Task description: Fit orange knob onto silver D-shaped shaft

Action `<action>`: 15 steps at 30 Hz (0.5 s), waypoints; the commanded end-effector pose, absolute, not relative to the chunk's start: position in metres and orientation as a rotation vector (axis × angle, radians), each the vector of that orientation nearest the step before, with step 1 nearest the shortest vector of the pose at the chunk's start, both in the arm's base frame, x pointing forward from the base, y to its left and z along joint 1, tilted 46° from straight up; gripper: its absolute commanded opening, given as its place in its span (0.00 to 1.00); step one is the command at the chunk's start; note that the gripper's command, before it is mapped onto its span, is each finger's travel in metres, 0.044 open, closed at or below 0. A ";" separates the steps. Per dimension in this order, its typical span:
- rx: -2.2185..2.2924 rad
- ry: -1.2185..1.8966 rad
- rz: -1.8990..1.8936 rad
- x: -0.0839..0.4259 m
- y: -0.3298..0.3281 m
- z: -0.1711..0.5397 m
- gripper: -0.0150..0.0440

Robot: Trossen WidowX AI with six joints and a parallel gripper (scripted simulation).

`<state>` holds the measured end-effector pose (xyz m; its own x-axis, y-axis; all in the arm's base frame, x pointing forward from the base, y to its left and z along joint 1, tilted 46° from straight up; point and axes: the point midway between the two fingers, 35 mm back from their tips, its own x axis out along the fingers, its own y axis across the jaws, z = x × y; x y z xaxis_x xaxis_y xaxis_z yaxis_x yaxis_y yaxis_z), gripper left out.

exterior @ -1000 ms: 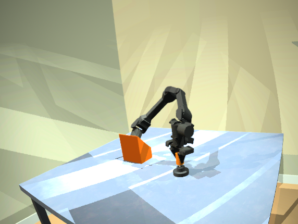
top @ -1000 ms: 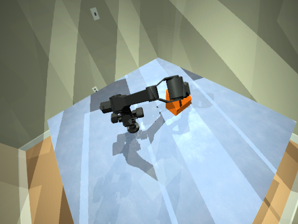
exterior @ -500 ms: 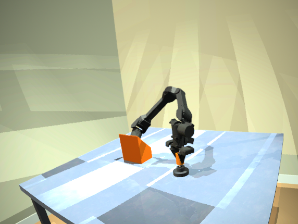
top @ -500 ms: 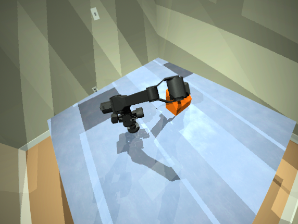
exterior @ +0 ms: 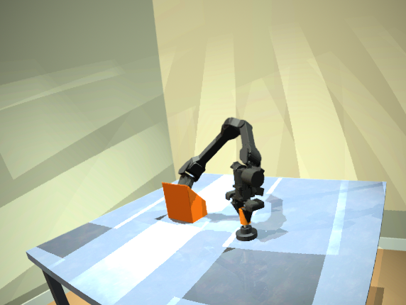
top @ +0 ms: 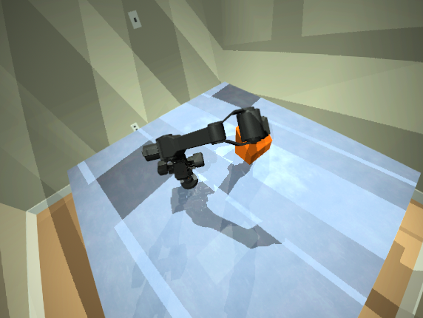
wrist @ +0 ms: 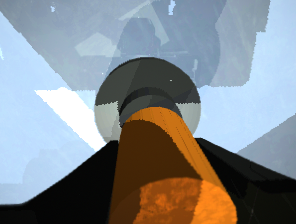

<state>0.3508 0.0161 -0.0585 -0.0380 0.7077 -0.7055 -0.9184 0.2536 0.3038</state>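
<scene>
The orange knob (exterior: 243,215) (wrist: 162,150) is upright between the fingers of my gripper (exterior: 244,218) (wrist: 156,146), which is shut on it. The knob is right above the dark round pedestal (top: 190,183) (exterior: 246,235) (wrist: 150,75). In the exterior view a small gap shows between the knob's lower end and the pedestal's raised collar, with a sliver of the grey shaft (exterior: 245,225) in it. In the wrist view the knob's lower end overlaps the collar and hides the shaft. The hole and both flat sides are hidden. In the top view the gripper hides the knob.
A large orange angular block (top: 251,150) (exterior: 179,203) stands by the arm's base, left of the pedestal in the exterior view. The arm arches from there over to the pedestal. Shadows and bright bands cross the blue table top (top: 314,222) (exterior: 142,262).
</scene>
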 end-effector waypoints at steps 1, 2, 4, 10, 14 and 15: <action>-0.295 0.905 1.341 0.350 0.016 -0.059 0.25; -0.295 0.905 1.341 0.350 0.015 -0.059 0.25; -0.295 0.905 1.341 0.349 0.014 -0.057 0.25; -0.338 0.869 1.368 0.350 0.012 -0.055 0.25; -0.448 0.772 1.433 0.352 0.013 -0.055 0.25; -0.456 0.765 1.438 0.353 0.013 -0.056 0.25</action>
<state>0.3507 0.0139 -0.0552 -0.0394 0.7098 -0.7033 -0.9638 0.1588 0.2142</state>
